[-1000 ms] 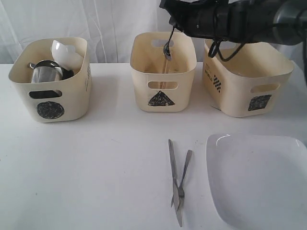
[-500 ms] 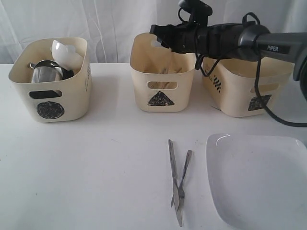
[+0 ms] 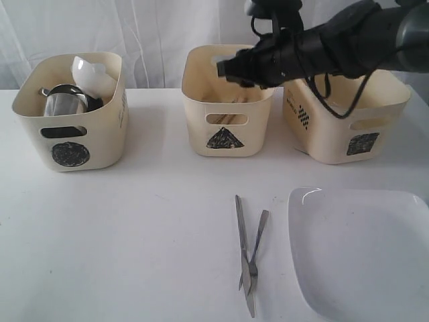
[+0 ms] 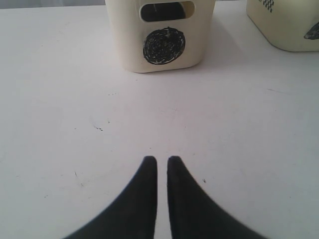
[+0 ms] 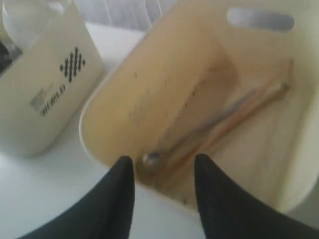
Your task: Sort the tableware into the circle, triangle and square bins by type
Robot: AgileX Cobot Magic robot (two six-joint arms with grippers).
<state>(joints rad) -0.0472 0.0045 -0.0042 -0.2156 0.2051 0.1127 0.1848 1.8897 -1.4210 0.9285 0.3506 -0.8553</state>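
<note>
While the right gripper [image 5: 163, 164] is over the triangle bin [image 3: 198, 127], its fingers are apart with nothing between them, so read it as an empty claw moving above a drop spot. In the right wrist view, the metal spoon [image 5: 199, 134] lies on that bin's floor alongside the wooden chopsticks [image 5: 249, 107]. That fits long utensils going to the triangle.

The left gripper [image 4: 158, 162] sits low over bare table [image 3: 134, 235]. Its fingers are closed to a sliver of gap and hold nothing; it faces the circle bin [image 4: 159, 50], idle and out of the way.

All three bins line the far edge. The circle bin is toward the far left corner, with a steel mug [image 3: 60, 104] and the small white bowl [image 3: 90, 70] poking above its rim, so round vessels are grouped there. The square bin [image 3: 328, 134] is toward the far right corner, and you can't see its inside from here.

Left to sort: the knife [image 3: 238, 221] and fork [image 3: 260, 228], crossed over each other near the near edge just right of centre. Being crossed, you'd likely need to lift the top one first. The large white square plate [image 3: 362, 255] fills the near right corner and probably belongs in the square bin. It lies flat, so a rim grasp looks hard.
</note>
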